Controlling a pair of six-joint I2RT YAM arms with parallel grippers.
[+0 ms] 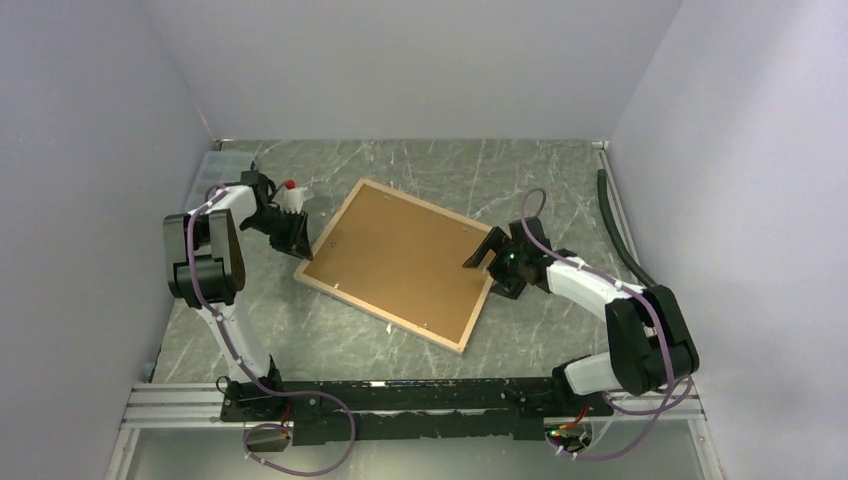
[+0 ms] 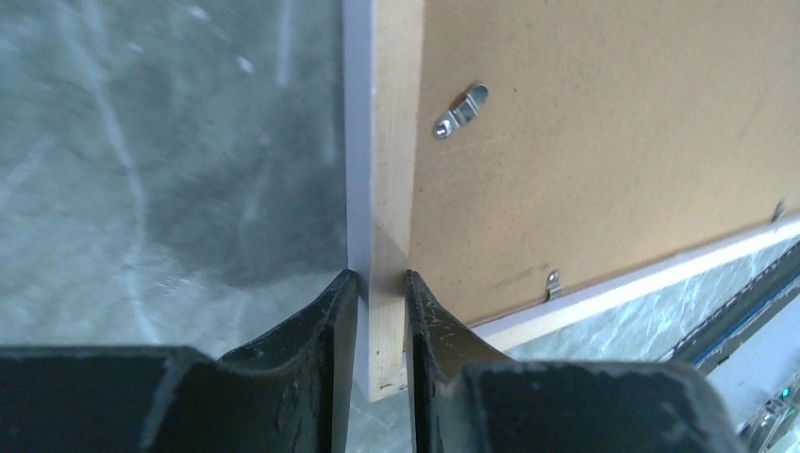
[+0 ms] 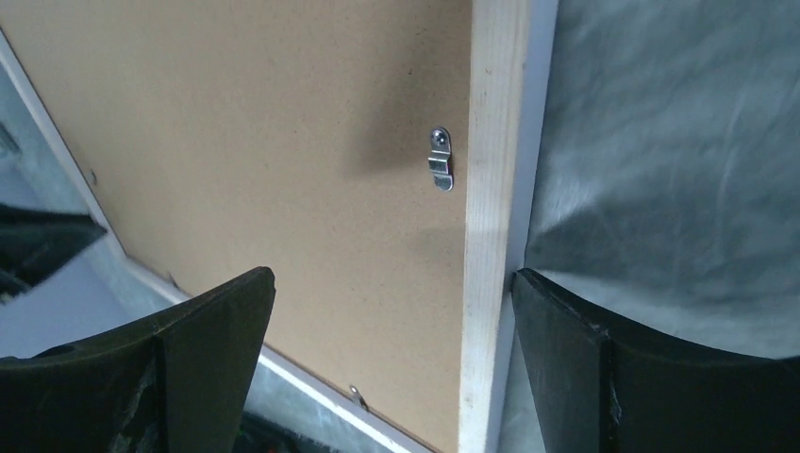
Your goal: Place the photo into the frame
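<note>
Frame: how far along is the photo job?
Done: nothing visible; the frame lies face down, backing in, no photo in view. In hand: left gripper pinches one rim, right gripper open astride the opposite rim. Left: likely removing the backing and inserting the photo.

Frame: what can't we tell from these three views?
- photo: in no view. The backing panel covers the inside of the frame, so whether a print lies under it cannot be told.
- pane and front rim: the frame lies face down, so its own back hides them in every view.
- clips: too small in the top view to tell how they are turned; both wrist views cut off most of the rim.
</note>
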